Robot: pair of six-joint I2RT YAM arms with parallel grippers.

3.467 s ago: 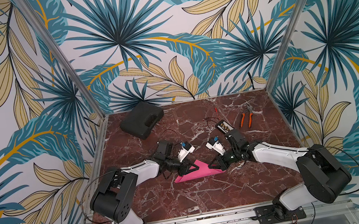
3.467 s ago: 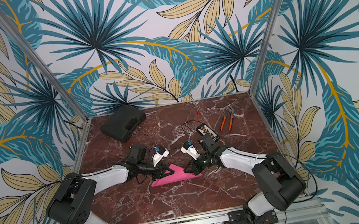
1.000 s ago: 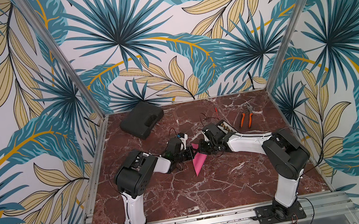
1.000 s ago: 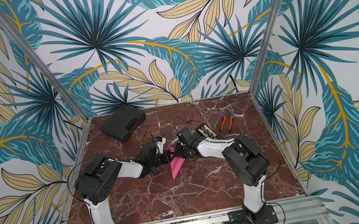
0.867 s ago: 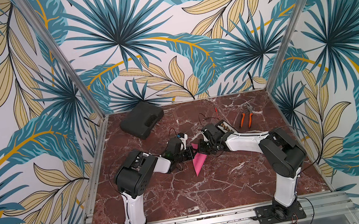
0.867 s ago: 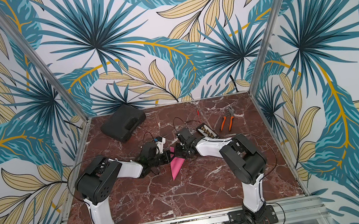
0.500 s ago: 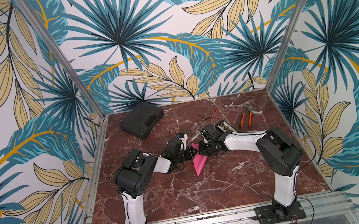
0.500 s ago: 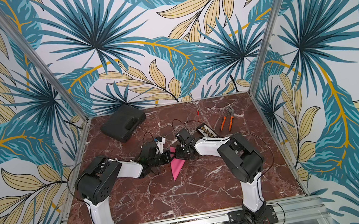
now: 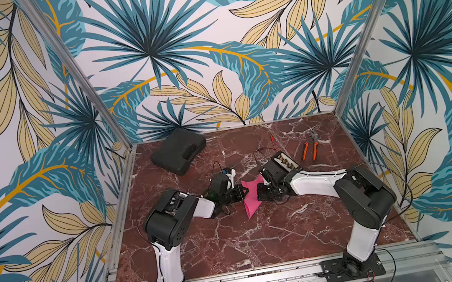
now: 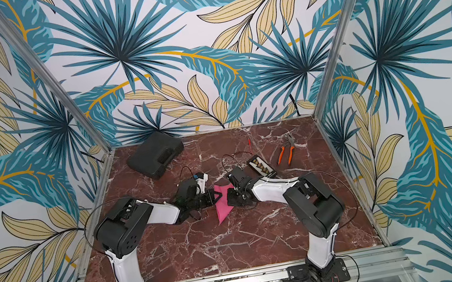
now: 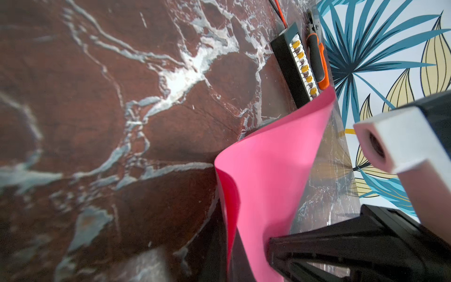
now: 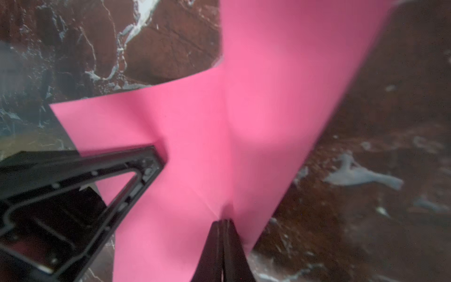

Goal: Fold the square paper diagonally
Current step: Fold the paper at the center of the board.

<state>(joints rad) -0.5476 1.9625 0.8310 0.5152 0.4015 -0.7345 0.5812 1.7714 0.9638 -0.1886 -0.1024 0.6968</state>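
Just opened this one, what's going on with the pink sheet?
Both arms meet mid-table over the square paper. The left gripper and right gripper each have their jaws shut on it, holding it bent and partly lifted off the marble table, one corner pointing toward the front. No flat diagonal fold is pressed yet.

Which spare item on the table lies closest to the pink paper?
The black strip with yellow inserts; the orange pliers and black case lie farther off.

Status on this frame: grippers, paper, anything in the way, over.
Left gripper and right gripper both shut on the square paper. Paper bowed between them, not folded flat. Connector strip close behind right arm; pliers, black case apart.
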